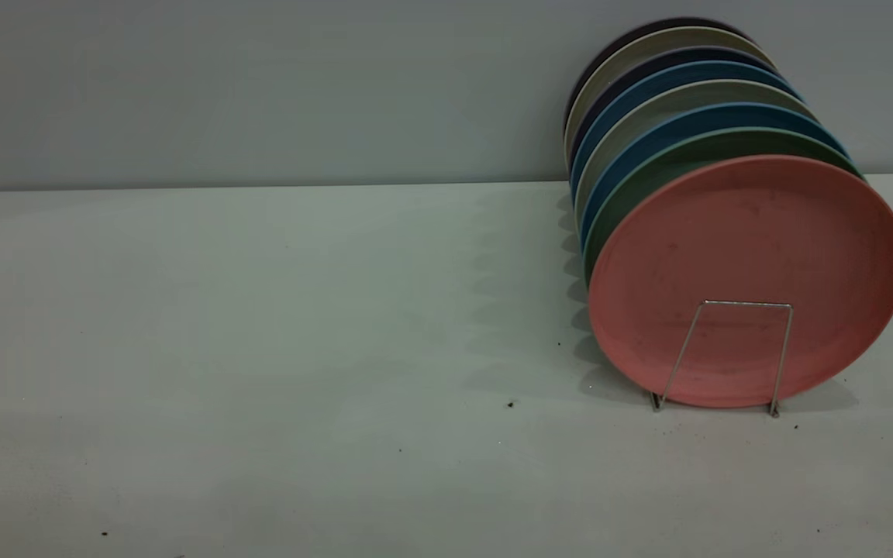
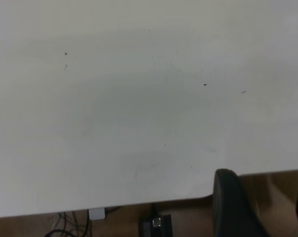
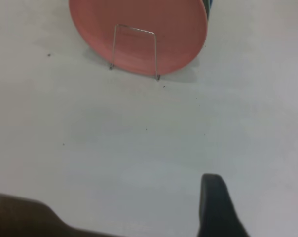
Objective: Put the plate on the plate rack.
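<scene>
The salmon-pink plate (image 1: 749,240) stands upright at the front of the wire plate rack (image 1: 735,304), at the right of the table, leaning against the plates behind it. The rack's front loop crosses its lower face. Plate (image 3: 178,29) and rack (image 3: 134,28) also show far off in the right wrist view. Neither arm shows in the exterior view. My right gripper (image 3: 257,202) is open and empty, well back from the rack over bare table. My left gripper (image 2: 262,197) is open and empty at the table's edge.
Several more plates stand in the rack behind the pink one, among them a teal-green plate (image 1: 652,172) and a blue plate (image 1: 652,138). A grey wall (image 1: 260,93) closes the back. The table edge (image 2: 139,205) has cables and a black box (image 2: 156,227) below it.
</scene>
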### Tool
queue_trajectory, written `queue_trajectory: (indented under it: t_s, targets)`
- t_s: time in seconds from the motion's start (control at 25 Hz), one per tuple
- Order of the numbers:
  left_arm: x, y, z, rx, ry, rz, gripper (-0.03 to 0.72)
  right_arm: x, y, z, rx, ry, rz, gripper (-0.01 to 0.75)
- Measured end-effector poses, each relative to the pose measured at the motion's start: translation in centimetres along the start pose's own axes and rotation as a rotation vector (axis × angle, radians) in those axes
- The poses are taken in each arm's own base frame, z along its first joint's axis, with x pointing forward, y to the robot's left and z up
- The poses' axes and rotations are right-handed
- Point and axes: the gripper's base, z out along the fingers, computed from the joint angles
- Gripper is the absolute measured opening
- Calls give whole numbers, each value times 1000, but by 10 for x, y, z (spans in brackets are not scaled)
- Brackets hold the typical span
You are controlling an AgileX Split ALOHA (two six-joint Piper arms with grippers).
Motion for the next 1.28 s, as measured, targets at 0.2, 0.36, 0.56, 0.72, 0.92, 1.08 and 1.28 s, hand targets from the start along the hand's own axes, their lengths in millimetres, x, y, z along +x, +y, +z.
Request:
queue_trajectory:
  t_s: [0.2, 0.36, 0.56, 0.72, 0.92, 1.08, 1.28]
  targets:
    - [0, 0, -1, 0, -5, 0, 358, 0, 0, 0, 0, 0, 3, 436]
    - [6, -1, -9, -2, -71, 4, 358, 0, 0, 0, 0, -1, 3, 436]
    - [16, -2, -20, -5, -165, 10, 358, 4, 2, -6, 9, -53, -4, 436]
    - [18, -2, -21, -5, -175, 11, 358, 4, 2, -6, 9, -54, -4, 436]
    - [19, -2, -21, -5, -174, 11, 358, 5, 2, -6, 9, -56, -5, 437]
    - [19, -2, -21, -5, -174, 11, 358, 5, 2, -6, 9, -56, -5, 437]
    - [19, -2, -21, -5, -174, 11, 358, 5, 2, -7, 10, -58, -5, 437]
